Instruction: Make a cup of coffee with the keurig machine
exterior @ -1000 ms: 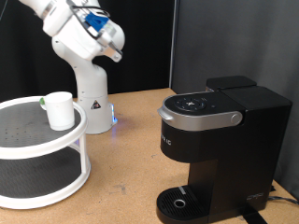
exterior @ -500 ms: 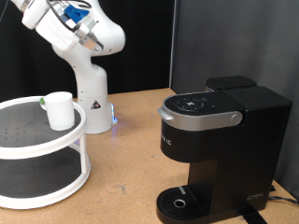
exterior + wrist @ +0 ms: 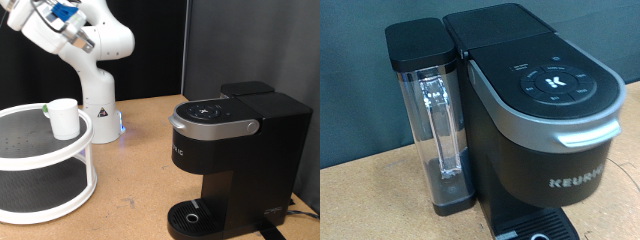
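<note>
The white cup (image 3: 63, 117) with a green-tinged handle stands on the top tier of a white round shelf (image 3: 30, 152) at the exterior view's left. The black keurig machine (image 3: 235, 150) stands at the right, lid closed, with its grey-silver band (image 3: 212, 126) and round drip tray (image 3: 192, 215) bare. In the wrist view the keurig machine (image 3: 535, 110) fills the frame, with its clear water tank (image 3: 435, 125) beside it. The arm's hand is high at the exterior view's top left, far from cup and machine. The gripper's fingers do not show in the wrist view.
The white robot base (image 3: 97, 110) with a blue light stands behind the shelf on the wooden table (image 3: 135, 185). A dark curtain hangs behind. The shelf's lower tier (image 3: 40, 190) shows below the cup.
The arm's hand has swung up and towards the exterior view's left. The cup and the machine have not moved.
</note>
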Available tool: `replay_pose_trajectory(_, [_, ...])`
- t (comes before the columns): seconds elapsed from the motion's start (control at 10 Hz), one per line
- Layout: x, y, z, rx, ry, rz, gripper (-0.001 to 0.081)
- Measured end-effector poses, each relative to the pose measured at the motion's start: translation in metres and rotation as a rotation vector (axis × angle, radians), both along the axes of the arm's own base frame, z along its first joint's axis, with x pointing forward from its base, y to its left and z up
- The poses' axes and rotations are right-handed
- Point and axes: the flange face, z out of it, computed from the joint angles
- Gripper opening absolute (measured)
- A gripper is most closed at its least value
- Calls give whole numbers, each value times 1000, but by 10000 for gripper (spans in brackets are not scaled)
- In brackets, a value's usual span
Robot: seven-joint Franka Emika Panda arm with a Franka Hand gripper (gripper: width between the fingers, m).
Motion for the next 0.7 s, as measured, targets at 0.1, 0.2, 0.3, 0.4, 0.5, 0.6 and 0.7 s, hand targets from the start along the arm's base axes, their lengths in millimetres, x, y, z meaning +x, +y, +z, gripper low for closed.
replay_pose_trajectory(0.1, [-12, -9, 3, -2, 0, -5, 0])
replay_pose_trajectory(0.2, [-24, -17, 5, -4, 11, 3, 0])
replay_pose_trajectory(0.3, [-38, -25, 7, -5, 21, 24, 0])
replay_pose_trajectory(0.4, [-46, -29, 10, -1, 19, 35, 0])
replay_pose_trajectory(0.5, [-46, -28, 9, -1, 21, 33, 0])
replay_pose_trajectory(0.6, [-47, -28, 7, -1, 34, 36, 0])
replay_pose_trajectory(0.7, [-51, -30, 5, -6, 54, 47, 0])
